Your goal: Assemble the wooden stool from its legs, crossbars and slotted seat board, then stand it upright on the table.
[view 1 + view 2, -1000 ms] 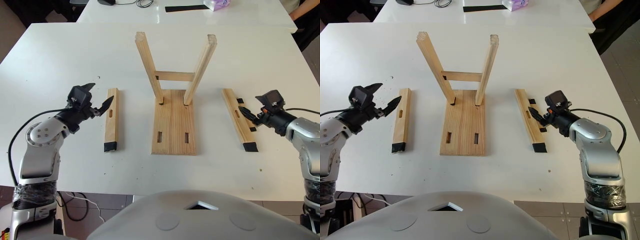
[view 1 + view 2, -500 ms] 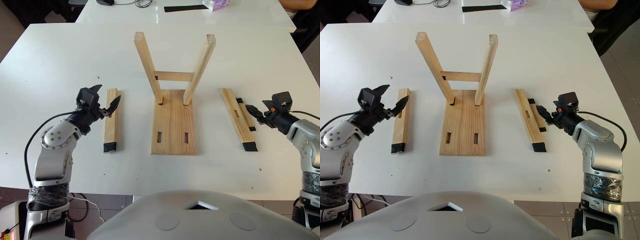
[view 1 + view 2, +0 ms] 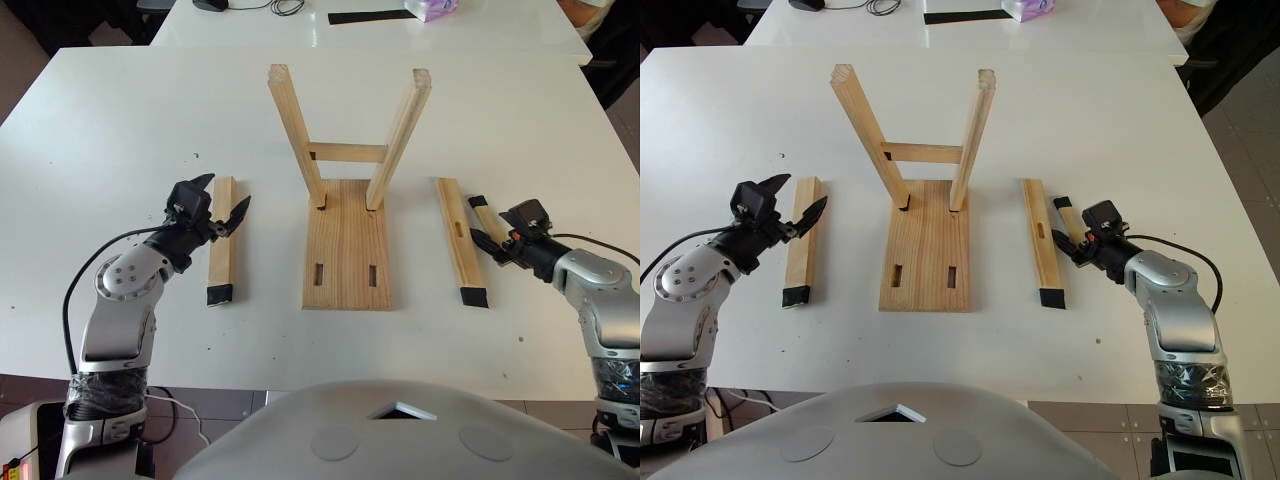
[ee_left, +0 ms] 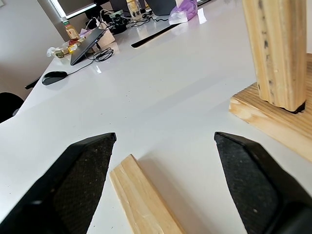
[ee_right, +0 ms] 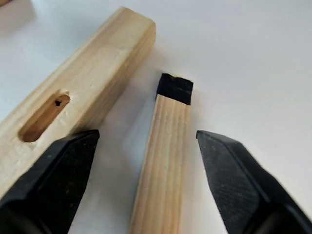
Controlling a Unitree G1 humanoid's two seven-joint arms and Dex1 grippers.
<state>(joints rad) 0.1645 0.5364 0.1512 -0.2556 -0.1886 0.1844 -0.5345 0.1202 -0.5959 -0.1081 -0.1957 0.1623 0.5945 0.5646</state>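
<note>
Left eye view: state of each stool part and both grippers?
seat board, flat on table, near slots empty
standing legs, upright in far slots, joined by fitted crossbar
left loose leg, flat, ungripped
right loose leg, flat, ungripped
loose crossbar, flat beside right loose leg, ungripped
left gripper, open over left loose leg
right gripper, open astride loose crossbar

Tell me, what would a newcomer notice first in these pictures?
The half-built stool in the middle: the seat board lies flat, two legs and a crossbar standing from its far end. The open left gripper hovers at the end of the left loose leg; the open right gripper straddles a thin loose crossbar beside the right loose leg.
</note>
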